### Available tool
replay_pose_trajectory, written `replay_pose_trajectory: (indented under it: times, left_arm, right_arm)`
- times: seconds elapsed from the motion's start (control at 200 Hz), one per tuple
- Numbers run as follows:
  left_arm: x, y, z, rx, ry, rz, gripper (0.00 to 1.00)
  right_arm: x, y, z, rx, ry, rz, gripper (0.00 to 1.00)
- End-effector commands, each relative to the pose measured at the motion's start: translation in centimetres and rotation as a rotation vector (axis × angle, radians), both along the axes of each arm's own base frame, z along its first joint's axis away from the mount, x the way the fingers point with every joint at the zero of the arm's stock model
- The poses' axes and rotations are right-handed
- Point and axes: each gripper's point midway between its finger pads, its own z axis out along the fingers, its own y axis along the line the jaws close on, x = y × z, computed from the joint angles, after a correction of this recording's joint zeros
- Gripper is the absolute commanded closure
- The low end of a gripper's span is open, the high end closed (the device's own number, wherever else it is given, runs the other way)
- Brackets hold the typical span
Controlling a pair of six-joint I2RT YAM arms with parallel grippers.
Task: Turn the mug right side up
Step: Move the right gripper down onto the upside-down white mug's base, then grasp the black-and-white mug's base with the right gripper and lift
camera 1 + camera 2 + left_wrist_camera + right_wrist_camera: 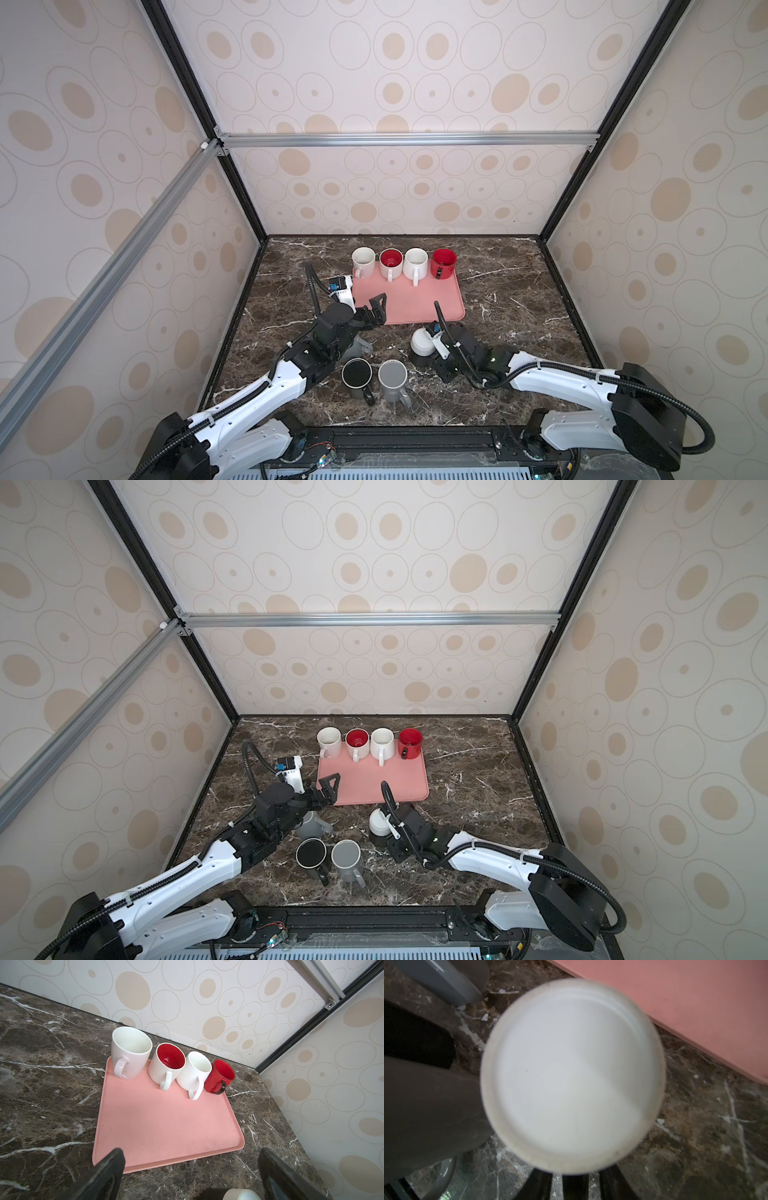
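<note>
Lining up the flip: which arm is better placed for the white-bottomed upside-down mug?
Right. The right gripper sits at the inverted mug, whose base fills its wrist view; the left gripper hangs open over the tray corner.

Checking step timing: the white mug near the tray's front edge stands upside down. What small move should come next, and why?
Probably close the right gripper firmly on the white mug before any lift. The mug stands base-up on the table beside the pink tray, the gripper sits low at its side, and whether it already grips cannot be told.
</note>
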Motion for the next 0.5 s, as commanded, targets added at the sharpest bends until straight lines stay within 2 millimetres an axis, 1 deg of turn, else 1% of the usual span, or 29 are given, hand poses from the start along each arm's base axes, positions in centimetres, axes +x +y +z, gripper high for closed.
replay_pose_trajectory:
  times: [0.0, 0.12, 0.215, 0.33, 0.495]
  left_arm:
    - [0.43, -0.1, 0.65, -0.039, -0.011, 0.007, 0.01]
    - [0.42, -0.21, 0.43, -0.043, -0.002, 0.004, 0.01]
    - [0.39, -0.19, 0.39, -0.041, -0.001, 0.004, 0.01]
    - [0.41, -0.05, 0.45, -0.039, -0.003, 0.008, 0.01]
    - [0.49, -0.23, 0.45, -0.041, -0.002, 0.002, 0.01]
  right_arm:
    - [0.33, -0.83, 0.16, -0.015, 0.0, -0.068, 0.48]
    - [0.88, -0.99, 0.07, -0.049, 0.001, -0.094, 0.47]
    - [1.05, -1.08, -0.34, -0.076, 0.01, -0.1, 0.5]
    - [1.07, -0.7, -0.25, -0.068, 0.007, -0.081, 0.51]
    - [1.27, -0.28, -0.04, -0.072, 0.0, -0.063, 0.62]
